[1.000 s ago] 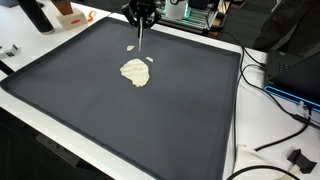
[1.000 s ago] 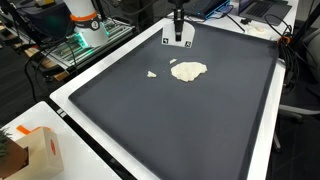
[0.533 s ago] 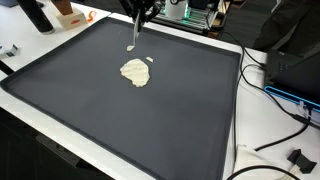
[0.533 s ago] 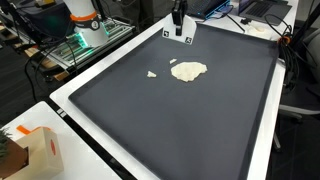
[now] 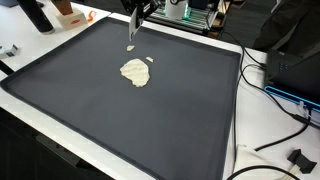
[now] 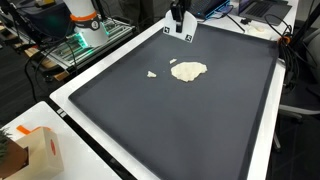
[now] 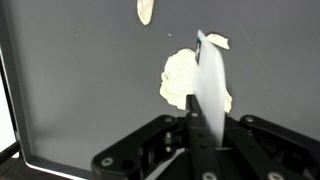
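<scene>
My gripper is shut on a thin white flat blade and hangs above the far edge of a large dark mat. It also shows in an exterior view. In the wrist view the jaws clamp the blade, which points down at the mat. A cream doughy pile lies on the mat below the blade tip, apart from it; it shows in both exterior views and the wrist view. Small cream scraps lie beside the pile.
The mat has a dark raised rim. Cables trail off one side. A black bottle and an orange object stand beyond a corner. A cardboard box sits near another corner. Electronics stand behind the gripper.
My gripper has risen and drawn back toward the mat's far edge with the blade still in it. The pile and scraps have not moved.
</scene>
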`<state>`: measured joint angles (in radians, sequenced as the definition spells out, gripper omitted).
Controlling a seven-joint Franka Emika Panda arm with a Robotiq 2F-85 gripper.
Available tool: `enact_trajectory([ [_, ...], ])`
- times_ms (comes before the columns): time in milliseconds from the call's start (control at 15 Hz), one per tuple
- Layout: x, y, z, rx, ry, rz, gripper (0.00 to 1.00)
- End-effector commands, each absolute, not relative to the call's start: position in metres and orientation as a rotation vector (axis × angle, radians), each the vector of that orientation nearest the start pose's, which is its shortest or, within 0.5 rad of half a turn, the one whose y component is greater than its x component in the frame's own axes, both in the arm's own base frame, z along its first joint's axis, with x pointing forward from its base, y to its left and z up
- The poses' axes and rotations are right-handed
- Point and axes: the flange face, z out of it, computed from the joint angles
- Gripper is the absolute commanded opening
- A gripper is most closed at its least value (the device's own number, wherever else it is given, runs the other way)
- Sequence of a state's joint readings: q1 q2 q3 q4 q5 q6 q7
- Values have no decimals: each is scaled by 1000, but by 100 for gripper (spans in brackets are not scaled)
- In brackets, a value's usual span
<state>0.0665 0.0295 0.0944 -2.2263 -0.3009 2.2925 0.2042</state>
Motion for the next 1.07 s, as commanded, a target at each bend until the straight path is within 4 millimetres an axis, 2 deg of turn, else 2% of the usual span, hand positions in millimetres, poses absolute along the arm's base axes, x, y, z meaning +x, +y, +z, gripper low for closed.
enact_trajectory([
  [0,529,79,366,-3345,-249,-133,4],
  [333,529,79,366,-3345,-242,-134,4],
  [400,529,79,366,-3345,-242,-135,1],
  [1000,561,75,346,-3491,410,-209,1],
])
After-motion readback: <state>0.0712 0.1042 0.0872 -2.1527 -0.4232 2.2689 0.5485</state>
